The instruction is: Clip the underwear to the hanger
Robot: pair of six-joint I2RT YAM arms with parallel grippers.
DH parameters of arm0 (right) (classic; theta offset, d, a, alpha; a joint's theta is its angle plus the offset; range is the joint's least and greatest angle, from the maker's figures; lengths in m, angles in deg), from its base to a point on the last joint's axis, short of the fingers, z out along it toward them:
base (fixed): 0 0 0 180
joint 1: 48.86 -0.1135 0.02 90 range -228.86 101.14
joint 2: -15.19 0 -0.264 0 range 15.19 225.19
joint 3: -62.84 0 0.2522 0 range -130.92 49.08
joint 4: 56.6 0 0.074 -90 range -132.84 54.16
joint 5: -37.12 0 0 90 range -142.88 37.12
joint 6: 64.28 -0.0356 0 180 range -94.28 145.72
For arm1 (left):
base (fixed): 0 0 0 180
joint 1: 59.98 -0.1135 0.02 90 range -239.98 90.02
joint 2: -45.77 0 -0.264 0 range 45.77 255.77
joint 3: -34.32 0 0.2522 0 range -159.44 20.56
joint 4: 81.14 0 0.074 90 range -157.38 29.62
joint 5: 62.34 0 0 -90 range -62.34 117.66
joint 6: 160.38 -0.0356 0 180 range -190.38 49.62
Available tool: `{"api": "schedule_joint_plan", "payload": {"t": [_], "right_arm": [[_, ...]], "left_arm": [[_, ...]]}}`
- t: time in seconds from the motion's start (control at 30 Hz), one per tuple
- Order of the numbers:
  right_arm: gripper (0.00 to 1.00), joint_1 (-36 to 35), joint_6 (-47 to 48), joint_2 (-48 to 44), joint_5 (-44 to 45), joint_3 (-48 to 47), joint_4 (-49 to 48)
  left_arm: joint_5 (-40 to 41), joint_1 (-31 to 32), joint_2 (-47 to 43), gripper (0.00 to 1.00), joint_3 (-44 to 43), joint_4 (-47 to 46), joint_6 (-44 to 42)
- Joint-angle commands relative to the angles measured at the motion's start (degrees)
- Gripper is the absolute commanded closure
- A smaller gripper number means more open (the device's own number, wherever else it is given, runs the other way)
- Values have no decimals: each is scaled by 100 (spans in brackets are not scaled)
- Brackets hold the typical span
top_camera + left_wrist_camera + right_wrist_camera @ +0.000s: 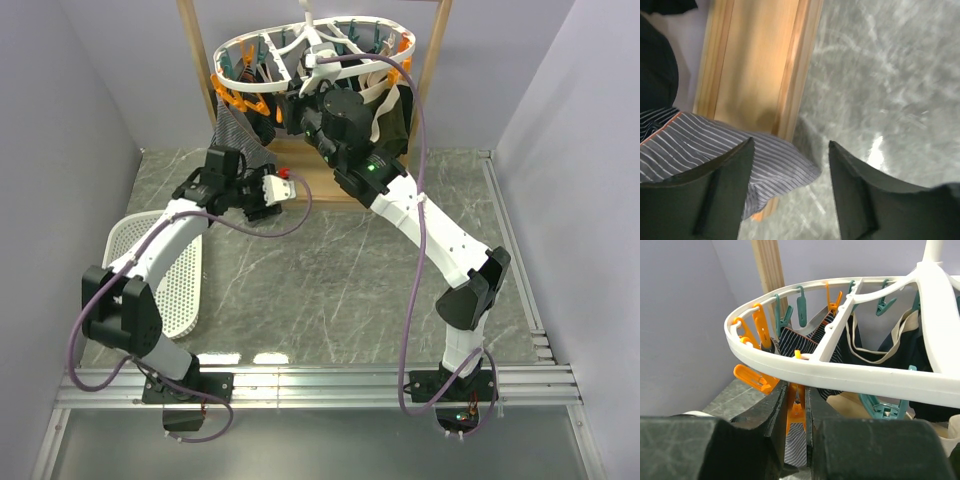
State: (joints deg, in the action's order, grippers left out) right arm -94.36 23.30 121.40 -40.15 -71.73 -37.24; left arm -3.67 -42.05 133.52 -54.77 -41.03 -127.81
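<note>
The right pincer [796, 394] was closed narrow about one orange plastic clip [796, 415] hanging under the near rim of the white plastic oval ring hanger [840, 372]. Striped cloth showed just below that clip, between the fingers. The left pincer [790, 150] stood wide open and held nothing. The hem of the light grey finely striped underwear [700, 142] ran behind its left finger and poked into the gap.

To my eye the danger lay in the letting go. If the clip had not bitten enough cloth when the right pincer came off it, the garment would slide out and drop, since the open left pincer gave it no support. The right fingers sat close under the rim, so backing out carelessly could catch the ring or a neighbouring clip and set the hanger swinging. The left fingers, drawn away along the hem, might drag the cloth and tug it free.

I counted:
- two arms and two pincers
- one hanger
- one pale wooden frame [755, 65] behind the left pincer
- three garments: the grey underwear, a dark navy striped garment [792, 342] and a dark olive pair with a cream waistband [397, 125]
- one white perforated plastic tray [170, 270]
- at least five orange clips and five teal ones, though I could not see them all
</note>
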Motion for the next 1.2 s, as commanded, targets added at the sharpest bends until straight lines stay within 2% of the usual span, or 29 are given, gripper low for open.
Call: {"api": "schedule_joint_plan", "payload": {"t": [0.0,0.03,0.1,0.3,0.47,0.67,0.8,0.97,1.17], "right_arm": [[100,-170,127,-110,-8,-188,-25],[100,-170,119,-110,1,-188,-25],[100,-188,162,-101,45,-188,-24],[100,-232,189,-75,71,-206,-33],[100,-320,461,-74,116,-223,-51],[100,-320,470,-92,133,-171,-77],[100,-320,479,-83,142,-153,-104],[100,-320,470,-110,124,-127,-112],[100,-328,444,-101,124,-144,-121]], "left_arm": [[768,210,146,32,-490,-271,-277],[873,245,286,27,-535,-305,-295],[1199,333,366,22,-588,-489,-322],[1910,465,752,16,-877,-965,-647],[2157,474,1253,13,-1378,-1035,-664],[2307,474,2053,11,-2695,-263,-568],[2412,492,2431,12,-3259,370,-656],[2544,501,3107,16,-4426,1714,-594],[2922,501,3477,21,-4929,2444,-611]]}}
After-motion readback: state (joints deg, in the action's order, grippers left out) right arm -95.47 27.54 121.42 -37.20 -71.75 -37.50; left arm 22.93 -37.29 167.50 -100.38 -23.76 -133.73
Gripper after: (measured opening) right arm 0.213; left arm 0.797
